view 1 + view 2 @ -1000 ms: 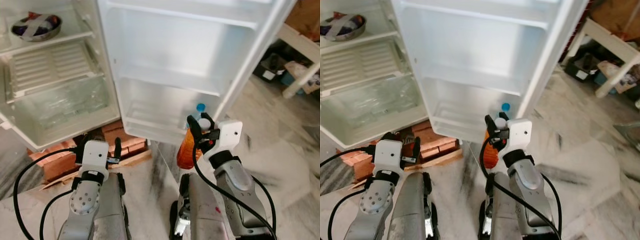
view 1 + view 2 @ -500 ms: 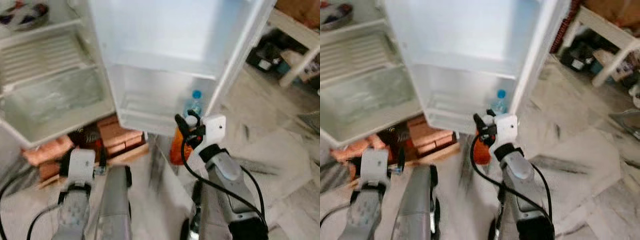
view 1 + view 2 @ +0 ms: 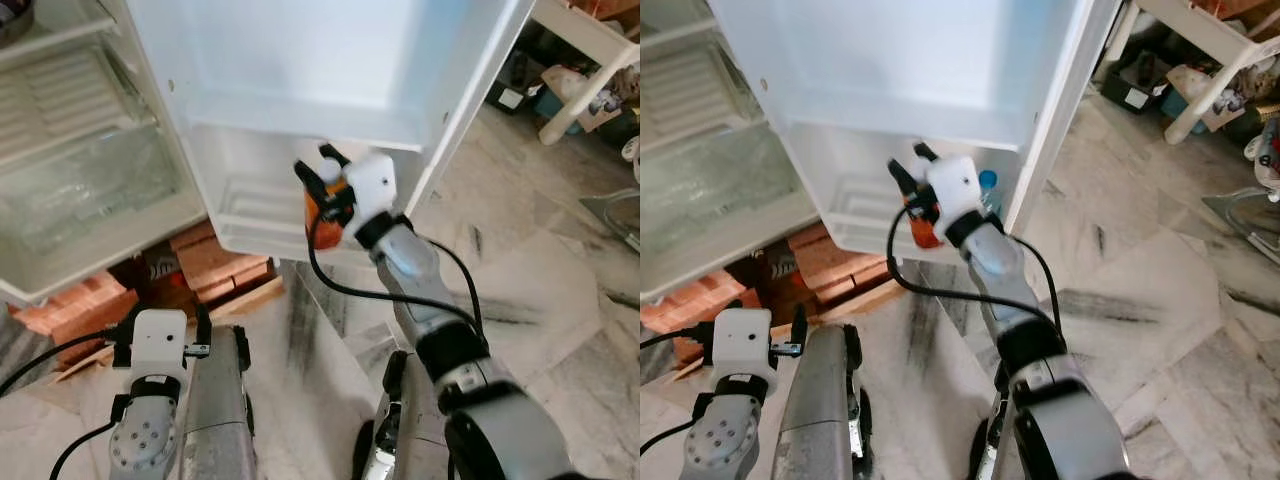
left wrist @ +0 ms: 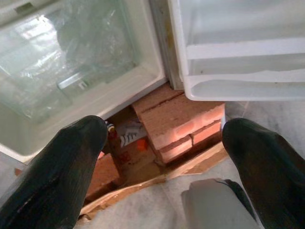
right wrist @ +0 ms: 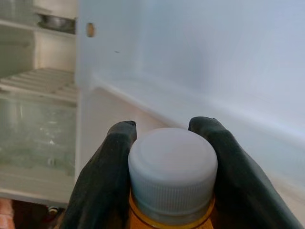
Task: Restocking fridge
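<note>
Orange bottle at the fridge door's bottom shelf

My right gripper (image 3: 322,172) pinches the white-capped orange bottle (image 3: 322,212) by its neck, over the door shelf (image 3: 262,215) beside a blue-capped bottle (image 3: 987,181). My left gripper (image 4: 164,157) hangs spread above bricks (image 4: 178,125).

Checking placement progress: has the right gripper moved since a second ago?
Yes. The right gripper, clamped on the orange bottle, has gone forward, from in front of the door's bottom shelf to over it.
</note>
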### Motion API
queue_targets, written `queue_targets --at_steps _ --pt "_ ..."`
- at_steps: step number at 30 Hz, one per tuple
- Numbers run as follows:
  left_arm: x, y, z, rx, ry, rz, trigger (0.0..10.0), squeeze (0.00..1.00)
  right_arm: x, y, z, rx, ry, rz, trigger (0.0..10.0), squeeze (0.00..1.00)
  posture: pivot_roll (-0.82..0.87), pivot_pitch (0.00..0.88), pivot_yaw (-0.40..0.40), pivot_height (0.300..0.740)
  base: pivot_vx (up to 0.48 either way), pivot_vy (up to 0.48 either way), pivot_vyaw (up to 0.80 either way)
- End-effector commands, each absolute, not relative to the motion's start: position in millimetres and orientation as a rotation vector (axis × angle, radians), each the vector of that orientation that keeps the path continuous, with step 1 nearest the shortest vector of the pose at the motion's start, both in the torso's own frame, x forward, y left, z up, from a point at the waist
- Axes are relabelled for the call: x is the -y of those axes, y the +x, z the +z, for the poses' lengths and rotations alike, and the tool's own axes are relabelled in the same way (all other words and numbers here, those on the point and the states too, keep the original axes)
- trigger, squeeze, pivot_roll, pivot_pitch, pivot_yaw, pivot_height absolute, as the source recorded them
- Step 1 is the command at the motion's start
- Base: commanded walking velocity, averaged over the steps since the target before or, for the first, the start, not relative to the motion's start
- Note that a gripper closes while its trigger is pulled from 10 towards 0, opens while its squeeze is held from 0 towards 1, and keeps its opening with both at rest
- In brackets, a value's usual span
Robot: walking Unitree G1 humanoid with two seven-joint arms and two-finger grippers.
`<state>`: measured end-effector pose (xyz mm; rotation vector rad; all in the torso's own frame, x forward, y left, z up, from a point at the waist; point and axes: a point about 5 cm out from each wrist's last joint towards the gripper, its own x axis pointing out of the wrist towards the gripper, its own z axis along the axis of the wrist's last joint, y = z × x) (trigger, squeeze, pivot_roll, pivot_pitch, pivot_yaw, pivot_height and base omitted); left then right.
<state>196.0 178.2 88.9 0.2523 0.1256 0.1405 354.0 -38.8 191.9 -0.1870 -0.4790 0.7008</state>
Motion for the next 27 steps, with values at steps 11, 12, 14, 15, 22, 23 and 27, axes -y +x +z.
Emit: queue_targets --at_steps 11,12,14,15,22,23,27 --pt "-178.6 188.1 93.5 -0.140 0.248 0.164 10.0 0.00 25.5 351.5 160.2 0.473 -0.583 0.744 10.0 0.00 0.25 0.332 -0.103 0.553 0.000 0.000 0.00" --pt "-178.6 188.1 93.5 -0.140 0.248 0.164 10.0 0.00 25.5 351.5 160.2 0.473 -0.583 0.744 10.0 0.00 0.25 0.332 -0.103 0.553 0.000 0.000 0.00" --pt "-178.7 188.1 94.2 -0.139 0.248 0.164 10.0 0.00 28.8 351.8 148.3 0.442 -0.671 0.710 10.0 0.00 0.26 0.334 -0.103 0.553 0.000 0.000 0.00" --pt "-178.5 188.2 94.4 -0.138 0.249 0.162 10.0 0.00 29.2 351.7 147.2 0.445 -0.684 0.705 10.0 0.00 0.27 0.335 -0.102 0.553 0.000 0.000 0.00" --pt "-180.1 187.7 96.9 -0.130 0.254 0.169 10.0 0.00 18.3 353.3 185.7 0.674 -0.645 0.638 10.0 0.00 0.27 0.336 -0.101 0.553 0.000 0.000 0.00" --pt "-180.1 187.5 97.0 -0.129 0.254 0.168 10.0 0.00 17.4 353.1 187.7 0.687 -0.643 0.635 10.0 0.00 0.27 0.337 -0.099 0.553 0.000 0.000 0.00" --pt "-178.1 186.4 99.3 -0.124 0.252 0.169 10.0 0.00 11.0 350.3 209.5 0.823 -0.627 0.623 10.0 0.00 0.27 0.342 -0.103 0.553 0.000 0.000 0.00"
